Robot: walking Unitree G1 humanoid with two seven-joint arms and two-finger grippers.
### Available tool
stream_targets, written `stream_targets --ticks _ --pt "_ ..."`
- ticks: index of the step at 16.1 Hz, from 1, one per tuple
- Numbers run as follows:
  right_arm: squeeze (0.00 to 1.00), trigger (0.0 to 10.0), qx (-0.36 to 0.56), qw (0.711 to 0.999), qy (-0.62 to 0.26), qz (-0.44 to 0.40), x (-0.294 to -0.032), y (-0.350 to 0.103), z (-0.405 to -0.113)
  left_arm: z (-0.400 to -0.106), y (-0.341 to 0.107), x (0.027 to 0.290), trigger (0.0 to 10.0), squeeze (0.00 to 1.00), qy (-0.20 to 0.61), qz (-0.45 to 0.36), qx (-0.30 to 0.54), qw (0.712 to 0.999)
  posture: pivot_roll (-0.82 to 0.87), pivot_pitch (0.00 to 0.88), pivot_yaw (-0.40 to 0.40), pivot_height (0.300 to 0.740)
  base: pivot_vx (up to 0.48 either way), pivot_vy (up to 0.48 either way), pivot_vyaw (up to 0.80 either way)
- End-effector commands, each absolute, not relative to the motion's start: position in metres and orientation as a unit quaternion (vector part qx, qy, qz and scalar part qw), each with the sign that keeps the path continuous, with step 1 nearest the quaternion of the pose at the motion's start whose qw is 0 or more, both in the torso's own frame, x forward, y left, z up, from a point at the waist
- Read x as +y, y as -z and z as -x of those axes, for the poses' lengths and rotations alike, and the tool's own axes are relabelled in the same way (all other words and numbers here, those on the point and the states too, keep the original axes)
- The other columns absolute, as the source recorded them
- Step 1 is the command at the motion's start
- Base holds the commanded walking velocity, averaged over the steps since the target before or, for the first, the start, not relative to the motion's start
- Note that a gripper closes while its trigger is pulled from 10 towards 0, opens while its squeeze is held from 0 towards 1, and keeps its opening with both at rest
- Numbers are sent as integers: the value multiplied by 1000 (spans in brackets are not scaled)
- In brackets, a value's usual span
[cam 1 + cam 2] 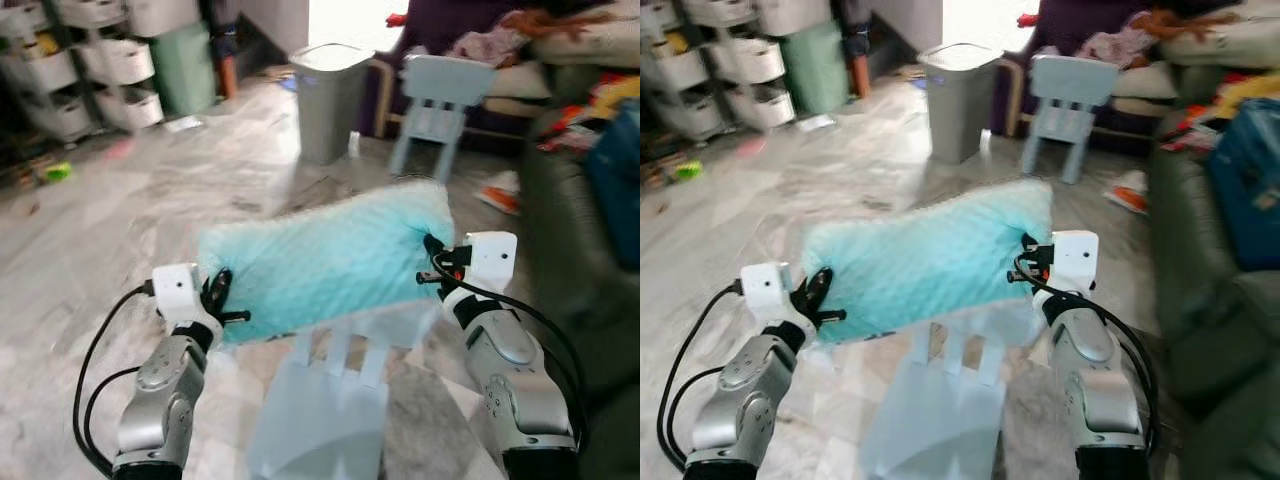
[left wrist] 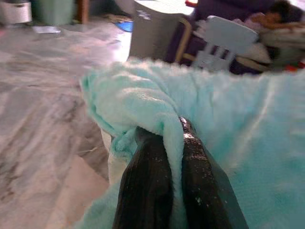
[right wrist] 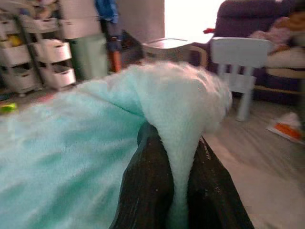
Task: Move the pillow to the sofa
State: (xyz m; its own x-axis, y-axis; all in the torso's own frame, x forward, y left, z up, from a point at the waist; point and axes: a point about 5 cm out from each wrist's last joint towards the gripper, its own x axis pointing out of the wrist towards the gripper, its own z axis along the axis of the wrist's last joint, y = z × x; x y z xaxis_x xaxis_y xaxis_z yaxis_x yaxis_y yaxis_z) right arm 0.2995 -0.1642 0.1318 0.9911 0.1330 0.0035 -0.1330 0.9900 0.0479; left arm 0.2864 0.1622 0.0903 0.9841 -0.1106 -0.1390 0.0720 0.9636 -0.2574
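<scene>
Pillow (image 1: 325, 260) is a fluffy mint-green one, held up in the air between both arms, stretched out roughly level and sitting above a pale blue kid's chair (image 1: 325, 410) that's right in front of the robot. Left gripper (image 2: 170, 143) has its two black fingers pinched tight on a fold of the fuzzy fabric at the pillow's left edge, with barely any gap besides the cloth itself. Right gripper (image 3: 174, 143) is doing the same thing on the right corner, fingers clamped on a bunched-up bit of the cover. So it's hanging from both ends, off the marble floor (image 1: 120, 220). Further back there's a grey trash bin (image 1: 330, 100), a second light blue chair (image 1: 440, 105) next to it, and white storage drawers (image 1: 90, 70) along the left wall. A dark sofa (image 1: 575, 230) runs down the right side, well apart from the pillow, with some colourful clutter piled on it. Everything's a bit blurry.
</scene>
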Motion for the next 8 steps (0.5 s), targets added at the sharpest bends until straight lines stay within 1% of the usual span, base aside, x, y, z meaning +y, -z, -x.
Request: stream_targets --ticks 1,4,5,8 --pt "0 10000 -9 998 -58 -26 -169 -138 -299 -290 -100 159 10000 0 50 116 65 990 -114 0 6 740 0 0 0" --pt "0 10000 -4 998 -55 -32 -170 -138 -298 -290 -106 158 10000 0 55 105 52 992 -115 0 2 740 0 0 0" --pt "0 10000 5 997 -50 -54 -170 -137 -298 -291 -109 158 10000 0 52 109 41 992 -113 0 -4 740 0 0 0" --pt "0 10000 11 998 -46 -29 -172 -138 -300 -290 -108 165 10000 0 24 105 38 993 -112 0 -12 740 0 0 0"
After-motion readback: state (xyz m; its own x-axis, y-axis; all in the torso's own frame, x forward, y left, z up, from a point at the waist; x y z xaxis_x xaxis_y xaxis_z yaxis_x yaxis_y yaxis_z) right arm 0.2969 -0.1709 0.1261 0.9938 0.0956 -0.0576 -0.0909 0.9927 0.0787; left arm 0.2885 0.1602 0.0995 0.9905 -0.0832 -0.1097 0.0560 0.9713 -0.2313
